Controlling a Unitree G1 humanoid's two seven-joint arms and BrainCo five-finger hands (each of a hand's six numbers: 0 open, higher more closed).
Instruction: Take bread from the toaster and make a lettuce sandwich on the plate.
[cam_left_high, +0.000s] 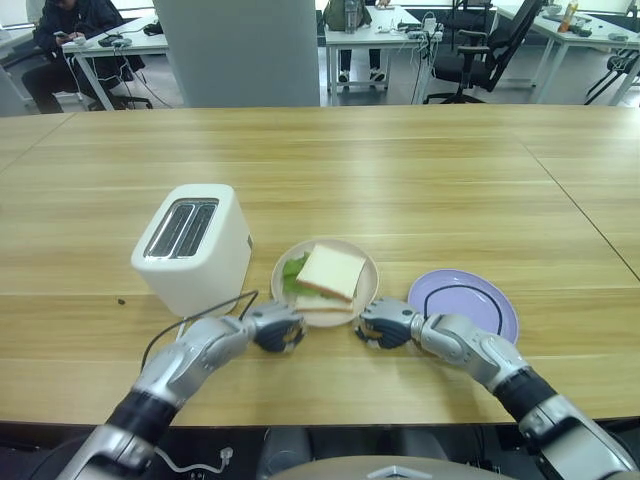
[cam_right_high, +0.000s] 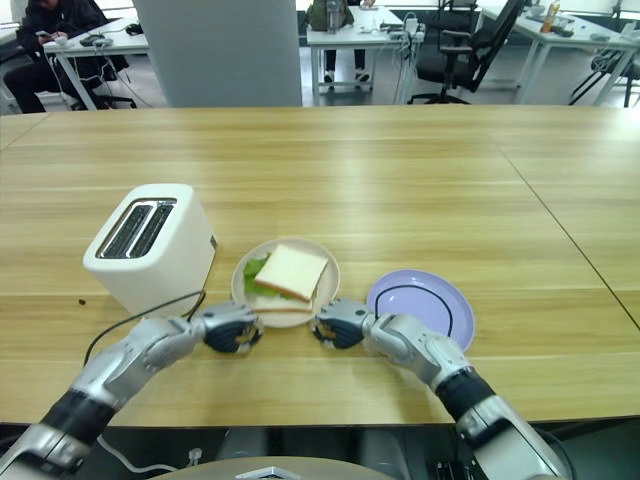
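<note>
Left hand (cam_left_high: 275, 328), right hand (cam_left_high: 385, 325) curled, empty, near plate (cam_left_high: 369, 283) rim. We judge sandwich (cam_left_high: 330, 272), lettuce (cam_left_high: 292, 275) inside, already assembled; next we only pull arms back, not bumping plate.

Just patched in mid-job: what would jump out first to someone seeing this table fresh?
The sandwich, white bread over green lettuce, on the beige plate, centre front, with the left hand and right hand curled at its near edge. Then the white toaster to its left and a purple plate to its right.

Purple plate (cam_left_high: 470, 296) on wooden table (cam_left_high: 400, 180) (desks (cam_left_high: 380, 38) behind).
</note>
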